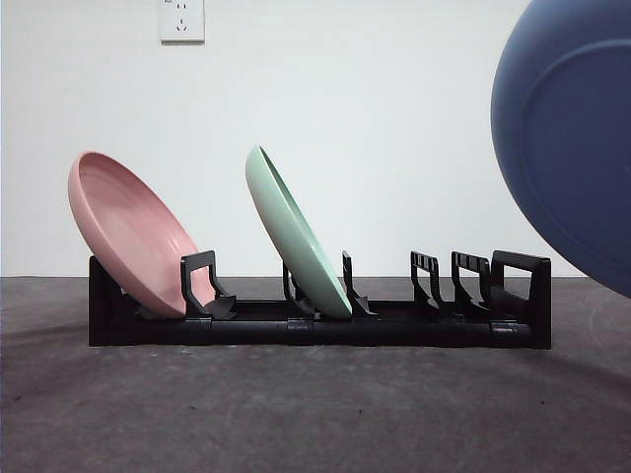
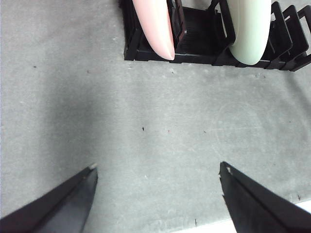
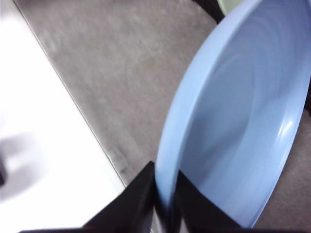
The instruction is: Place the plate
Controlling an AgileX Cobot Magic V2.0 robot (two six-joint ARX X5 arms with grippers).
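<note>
Three plates show in the front view. We count two standing in the black dish rack (image 1: 394, 330) and one held in the air. At the left of the frame a pink plate (image 1: 133, 232) leans leftward in the rack's end slot, round and matte, with faint rings inside its bowl. Near the middle a pale green plate (image 1: 296, 236) leans the same way, seen almost edge-on, smooth and thin. The rack looks like moulded plastic, a long low base with upright hooked dividers; we see the slots at its right end bare. It sits on a grey, slightly speckled table (image 1: 315, 414) before a plain white wall, where one white socket (image 1: 182, 20) sits at the upper left of the frame.

At the upper right of the front view we see the blue plate (image 1: 577, 128), large, round and matte, its underside ring turned toward us, hanging above and to the right of the rack, touching nothing there. In the right wrist view the right gripper (image 3: 165, 194) pinches the rim of this plate between its two black jaws, one on each face.

In the left wrist view we see the left gripper (image 2: 158, 191) with its jaws spread wide over bare table, well apart from the rack, holding nothing.
</note>
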